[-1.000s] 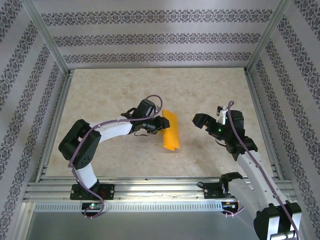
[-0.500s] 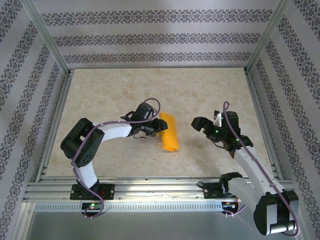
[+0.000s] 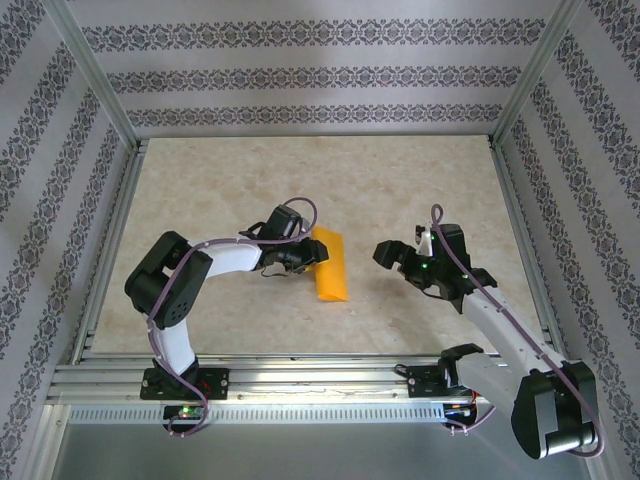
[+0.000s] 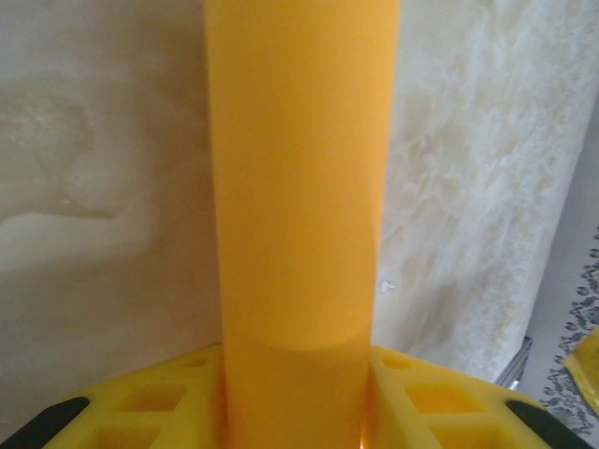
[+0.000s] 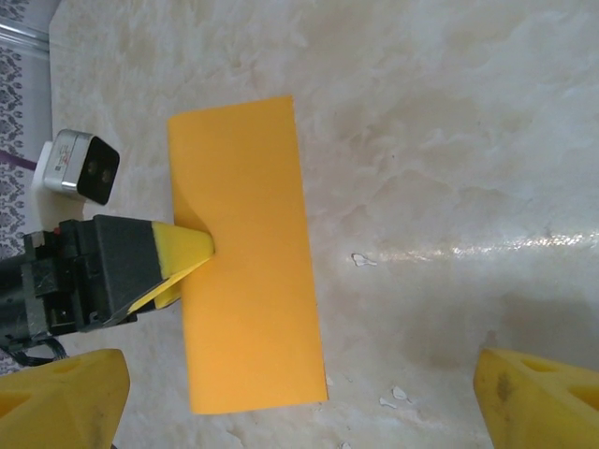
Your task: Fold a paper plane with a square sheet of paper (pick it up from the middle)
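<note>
The square sheet of paper (image 3: pixel 331 266) is orange-yellow and bent over on itself into a long rectangle, lying low over the marble table. My left gripper (image 3: pixel 309 254) is shut on its left edge near the middle. In the left wrist view the curved sheet (image 4: pixel 299 187) rises from between the yellow fingers (image 4: pixel 140 402). In the right wrist view the sheet (image 5: pixel 248 281) lies ahead, with the left gripper's fingertip (image 5: pixel 185 253) pinching its edge. My right gripper (image 3: pixel 391 256) stands open to the right of the sheet, apart from it; its yellow fingertips (image 5: pixel 538 402) hold nothing.
Aluminium frame rails (image 3: pixel 300 372) and patterned walls (image 3: pixel 320 75) enclose the marble tabletop (image 3: pixel 230 180). Small white flecks (image 5: pixel 360 260) lie on the surface right of the sheet. The left wrist's camera block (image 5: pixel 84 166) sits just left of the sheet.
The right gripper has moved left, closer to the sheet. The left gripper has brought the sheet lower and slightly leftward, still gripping it.
</note>
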{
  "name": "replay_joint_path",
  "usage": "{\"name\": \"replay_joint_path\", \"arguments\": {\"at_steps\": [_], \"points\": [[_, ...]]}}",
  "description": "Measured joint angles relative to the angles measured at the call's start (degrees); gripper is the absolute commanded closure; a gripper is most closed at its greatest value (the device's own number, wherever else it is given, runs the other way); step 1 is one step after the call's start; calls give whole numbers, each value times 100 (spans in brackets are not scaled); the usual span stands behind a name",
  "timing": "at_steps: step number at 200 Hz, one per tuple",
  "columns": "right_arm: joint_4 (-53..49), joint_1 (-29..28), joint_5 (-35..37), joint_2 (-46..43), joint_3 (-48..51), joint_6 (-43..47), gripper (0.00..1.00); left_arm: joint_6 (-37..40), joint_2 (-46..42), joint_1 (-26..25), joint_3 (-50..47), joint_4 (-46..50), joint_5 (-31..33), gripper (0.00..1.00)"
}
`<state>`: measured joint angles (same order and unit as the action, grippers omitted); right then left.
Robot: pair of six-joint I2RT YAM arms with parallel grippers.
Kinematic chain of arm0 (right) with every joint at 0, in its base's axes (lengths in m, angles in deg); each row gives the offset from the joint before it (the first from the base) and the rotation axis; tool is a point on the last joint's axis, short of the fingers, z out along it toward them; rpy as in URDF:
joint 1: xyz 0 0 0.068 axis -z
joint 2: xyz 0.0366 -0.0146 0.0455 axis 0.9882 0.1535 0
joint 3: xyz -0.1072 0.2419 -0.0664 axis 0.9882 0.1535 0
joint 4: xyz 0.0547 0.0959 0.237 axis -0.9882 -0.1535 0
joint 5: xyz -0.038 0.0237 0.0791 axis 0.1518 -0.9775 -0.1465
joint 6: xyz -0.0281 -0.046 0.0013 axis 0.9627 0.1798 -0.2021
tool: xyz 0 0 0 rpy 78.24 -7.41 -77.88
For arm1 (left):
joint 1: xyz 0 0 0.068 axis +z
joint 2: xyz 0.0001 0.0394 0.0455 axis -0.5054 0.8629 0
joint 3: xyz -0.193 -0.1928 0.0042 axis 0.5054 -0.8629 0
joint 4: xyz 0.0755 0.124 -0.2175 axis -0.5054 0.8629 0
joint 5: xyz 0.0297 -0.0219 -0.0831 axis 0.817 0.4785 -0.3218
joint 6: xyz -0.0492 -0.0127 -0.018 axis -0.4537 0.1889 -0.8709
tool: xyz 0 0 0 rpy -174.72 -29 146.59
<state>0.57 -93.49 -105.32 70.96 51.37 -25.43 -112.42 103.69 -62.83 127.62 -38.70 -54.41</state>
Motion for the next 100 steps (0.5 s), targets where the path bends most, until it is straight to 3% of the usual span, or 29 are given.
{"name": "replay_joint_path", "arguments": {"at_steps": [100], "points": [[260, -149, -87, 129, 0, 153, 5, 317, 380, 31, 258, 157, -149, 61]]}}
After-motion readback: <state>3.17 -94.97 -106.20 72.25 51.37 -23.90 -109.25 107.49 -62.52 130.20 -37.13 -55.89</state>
